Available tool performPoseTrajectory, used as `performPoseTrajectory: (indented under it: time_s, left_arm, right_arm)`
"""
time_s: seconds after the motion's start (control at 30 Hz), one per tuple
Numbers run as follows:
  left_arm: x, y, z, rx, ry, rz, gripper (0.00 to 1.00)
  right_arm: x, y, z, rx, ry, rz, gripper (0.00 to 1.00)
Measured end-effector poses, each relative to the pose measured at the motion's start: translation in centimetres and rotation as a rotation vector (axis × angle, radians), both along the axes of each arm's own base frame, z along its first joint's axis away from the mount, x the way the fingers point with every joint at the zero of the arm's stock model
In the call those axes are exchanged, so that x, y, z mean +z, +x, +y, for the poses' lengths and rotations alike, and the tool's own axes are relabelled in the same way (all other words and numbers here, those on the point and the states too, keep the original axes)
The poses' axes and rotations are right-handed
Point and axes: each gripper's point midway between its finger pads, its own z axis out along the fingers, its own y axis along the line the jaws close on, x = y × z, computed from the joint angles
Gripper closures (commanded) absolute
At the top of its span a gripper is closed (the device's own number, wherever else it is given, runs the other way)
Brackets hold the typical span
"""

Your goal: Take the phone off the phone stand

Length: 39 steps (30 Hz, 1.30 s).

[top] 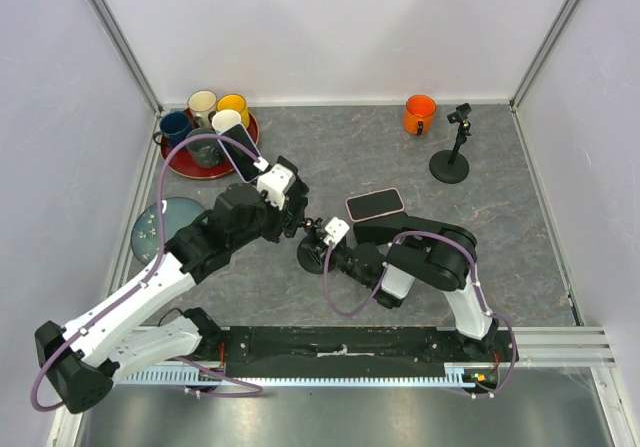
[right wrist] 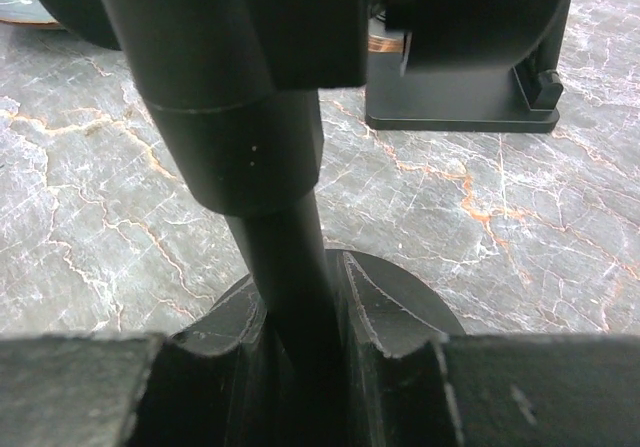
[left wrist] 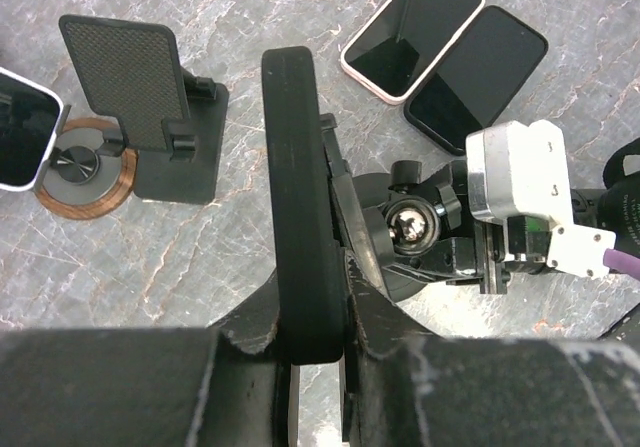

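left claw clamps phone | right claw clamps phone stand | red tray (five mugs)

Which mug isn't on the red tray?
The orange mug, standing alone on the table at back right; the others crowd the red tray at back left.
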Motion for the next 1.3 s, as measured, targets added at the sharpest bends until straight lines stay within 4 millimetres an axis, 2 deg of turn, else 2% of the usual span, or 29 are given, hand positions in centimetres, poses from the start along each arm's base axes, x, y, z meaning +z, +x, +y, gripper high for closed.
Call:
performPoseTrajectory:
  time_s: [0.17,0.3,0.33,0.47,0.87,1.03,1.3]
  left_arm:
    - [-0.1,-1.1,-1.5,0.104,0.033,-0.009,0.98]
    - [-0.1,-1.2,-2.7,0.226,0.088,-0.031,0.97]
    - [-0.1,-1.1,-2.8,0.255,0.097,-0.034,0.91]
    - [-0.2,-0.7,-3.2,0.339,0.09,-0.044,0.77]
    - [0.4,-1.1,-1.8,0.42,-0.011,-0.056,0.45]
    - [0.2,-1.2,-1.4,0.432,-0.074,-0.08,0.41]
    - [-0.3,-0.5,-2.1,0.435,-0.19,-0.15,0.38]
  right_arm:
    - [-0.2,-0.6,-0.4,0.016,-0.002,0.018,1.0]
    - [-0.4,-0.6,-0.8,0.013,0.008,0.045,1.0]
    - [-0.4,-0.6,-0.9,0.009,0.01,0.048,1.0]
    - [-0.4,0.1,-1.5,-0.015,0.011,0.051,1.0]
    - [-0.4,0.6,-1.9,-0.046,0.025,0.065,1.0]
    - [-0.4,0.9,-2.1,-0.061,0.028,0.066,1.0]
    - [-0.4,1.8,-2.8,-0.104,0.03,0.066,1.0]
